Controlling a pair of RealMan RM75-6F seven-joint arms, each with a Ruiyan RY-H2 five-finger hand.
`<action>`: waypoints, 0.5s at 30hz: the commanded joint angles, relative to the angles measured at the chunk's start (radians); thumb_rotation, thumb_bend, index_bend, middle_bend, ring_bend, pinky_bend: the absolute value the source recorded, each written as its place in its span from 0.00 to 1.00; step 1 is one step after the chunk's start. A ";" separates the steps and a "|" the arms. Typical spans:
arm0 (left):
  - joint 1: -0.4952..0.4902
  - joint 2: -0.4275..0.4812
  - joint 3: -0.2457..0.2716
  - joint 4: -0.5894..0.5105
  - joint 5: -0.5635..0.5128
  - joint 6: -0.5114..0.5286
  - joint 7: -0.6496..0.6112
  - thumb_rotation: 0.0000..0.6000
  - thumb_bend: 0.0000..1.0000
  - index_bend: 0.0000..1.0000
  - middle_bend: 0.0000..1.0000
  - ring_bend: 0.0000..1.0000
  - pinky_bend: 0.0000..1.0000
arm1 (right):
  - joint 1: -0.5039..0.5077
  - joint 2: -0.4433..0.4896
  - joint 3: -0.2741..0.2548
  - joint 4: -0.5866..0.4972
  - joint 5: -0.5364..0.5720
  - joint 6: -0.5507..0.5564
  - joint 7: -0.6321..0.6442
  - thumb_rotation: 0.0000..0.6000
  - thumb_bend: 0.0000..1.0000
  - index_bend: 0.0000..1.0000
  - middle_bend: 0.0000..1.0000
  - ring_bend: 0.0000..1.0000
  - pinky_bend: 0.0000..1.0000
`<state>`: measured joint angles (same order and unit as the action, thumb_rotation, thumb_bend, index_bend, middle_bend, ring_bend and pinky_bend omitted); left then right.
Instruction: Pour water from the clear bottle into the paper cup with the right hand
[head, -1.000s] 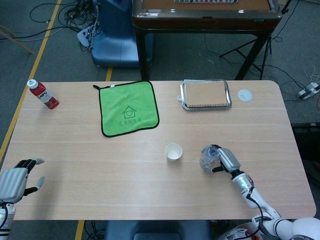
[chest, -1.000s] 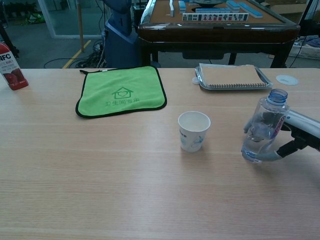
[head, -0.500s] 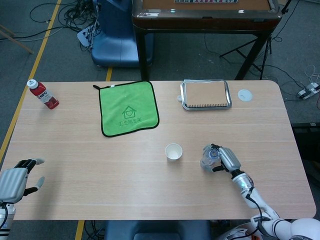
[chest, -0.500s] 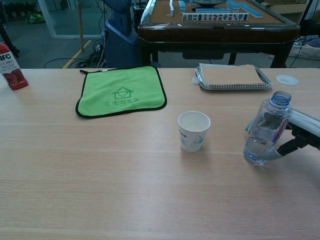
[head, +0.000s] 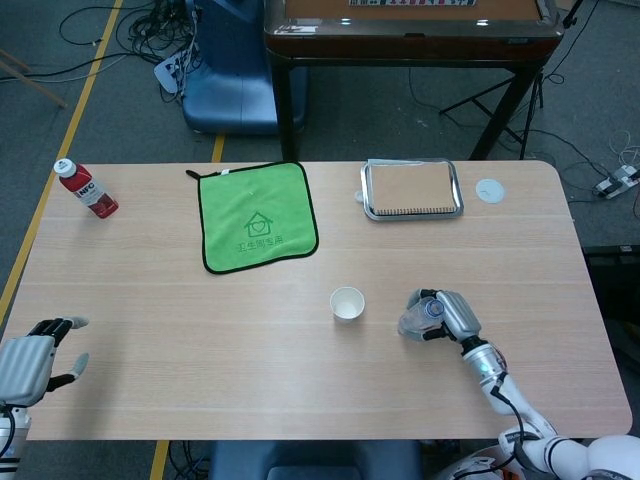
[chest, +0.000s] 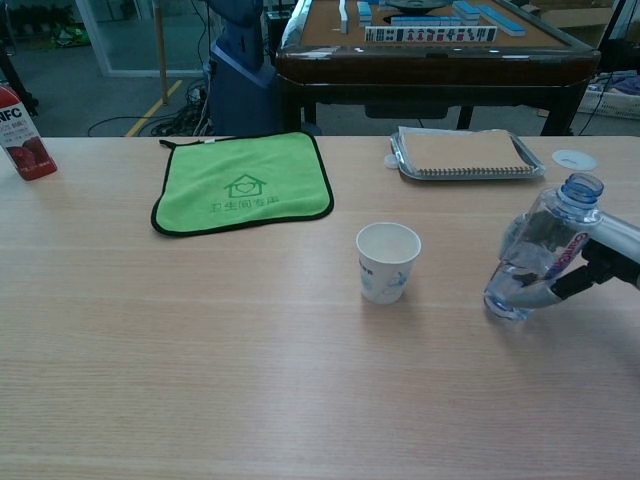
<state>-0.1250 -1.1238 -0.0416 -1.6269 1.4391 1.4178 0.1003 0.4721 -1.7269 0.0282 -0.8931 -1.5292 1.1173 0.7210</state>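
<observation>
A white paper cup (head: 347, 303) (chest: 388, 261) stands upright and open near the table's middle. To its right, my right hand (head: 452, 315) (chest: 590, 262) grips the clear, uncapped water bottle (head: 417, 317) (chest: 541, 247) around its body. The bottle is lifted slightly and leans with its neck away from the cup; a little water sits in its bottom. A gap of bare table separates bottle and cup. My left hand (head: 33, 358) is held up over the table's front left corner with its fingers spread, holding nothing; only the head view shows it.
A green cloth (head: 257, 216) (chest: 242, 182) lies behind the cup. A metal tray (head: 412, 189) (chest: 468, 155) with a notebook sits at the back right, a white bottle cap (head: 489, 190) (chest: 574, 158) beside it. A red juice bottle (head: 86, 188) (chest: 22, 131) stands far left.
My right hand has raised the clear bottle a little and tilted its neck further to the right, away from the cup. The cup and my left hand have stayed put.
</observation>
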 joint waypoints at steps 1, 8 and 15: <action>0.001 0.001 0.000 -0.001 0.000 0.001 -0.001 1.00 0.28 0.33 0.34 0.31 0.67 | 0.004 0.020 0.013 -0.034 0.016 -0.009 -0.039 1.00 0.07 0.58 0.53 0.47 0.46; 0.001 0.004 -0.003 -0.002 -0.001 0.003 -0.005 1.00 0.28 0.33 0.34 0.31 0.67 | 0.012 0.077 0.038 -0.129 0.056 -0.042 -0.154 1.00 0.07 0.60 0.54 0.49 0.47; 0.001 0.008 -0.003 -0.006 0.000 0.004 -0.006 1.00 0.28 0.33 0.34 0.31 0.67 | 0.032 0.166 0.078 -0.288 0.124 -0.092 -0.352 1.00 0.07 0.60 0.54 0.49 0.48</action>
<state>-0.1243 -1.1160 -0.0451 -1.6326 1.4394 1.4222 0.0941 0.4933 -1.6005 0.0855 -1.1201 -1.4372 1.0484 0.4354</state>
